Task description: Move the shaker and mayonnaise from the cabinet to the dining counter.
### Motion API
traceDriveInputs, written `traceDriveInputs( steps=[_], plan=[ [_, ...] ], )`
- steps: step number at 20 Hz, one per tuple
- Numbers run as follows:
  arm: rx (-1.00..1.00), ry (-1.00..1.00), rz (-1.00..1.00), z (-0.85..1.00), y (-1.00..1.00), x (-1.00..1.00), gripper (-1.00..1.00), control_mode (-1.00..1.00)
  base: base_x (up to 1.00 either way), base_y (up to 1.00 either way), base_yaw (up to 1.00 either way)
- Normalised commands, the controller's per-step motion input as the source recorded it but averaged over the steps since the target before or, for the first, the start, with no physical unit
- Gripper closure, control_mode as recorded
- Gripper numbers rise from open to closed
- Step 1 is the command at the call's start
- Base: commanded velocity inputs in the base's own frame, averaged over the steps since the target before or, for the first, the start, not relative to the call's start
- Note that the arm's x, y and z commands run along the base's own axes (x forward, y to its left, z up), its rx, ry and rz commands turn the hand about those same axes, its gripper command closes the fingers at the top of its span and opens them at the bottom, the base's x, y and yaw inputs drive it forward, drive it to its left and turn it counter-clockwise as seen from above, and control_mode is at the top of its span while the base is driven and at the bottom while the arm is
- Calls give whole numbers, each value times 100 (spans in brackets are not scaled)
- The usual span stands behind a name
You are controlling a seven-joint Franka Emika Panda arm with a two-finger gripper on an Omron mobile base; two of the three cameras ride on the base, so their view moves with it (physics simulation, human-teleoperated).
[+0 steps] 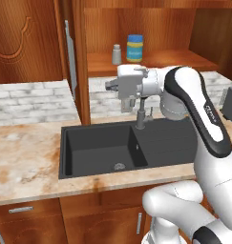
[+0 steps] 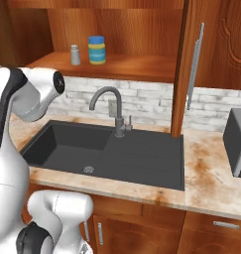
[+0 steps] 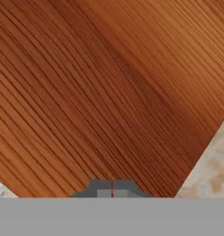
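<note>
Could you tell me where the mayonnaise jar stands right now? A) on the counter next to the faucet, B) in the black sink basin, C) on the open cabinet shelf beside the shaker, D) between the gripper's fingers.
C: the mayonnaise jar stands upright on the cabinet shelf next to the shaker, above the sink; the shut gripper holds nothing.

No legible text or labels
</note>
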Motion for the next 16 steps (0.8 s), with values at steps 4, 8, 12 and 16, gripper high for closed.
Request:
traceDriveInputs(
  steps=[4,8,12,16],
  plan=[
    [-19,2,-19,0,-74,36,100,-100,0,0,0],
    [-28,0,-19,-12,-57,34,100,-100,0,0,0],
    [-30,0,-29,-1,-61,32,100,-100,0,0,0],
    [-33,-8,-36,-1,-61,5,100,-100,0,0,0]
  ],
)
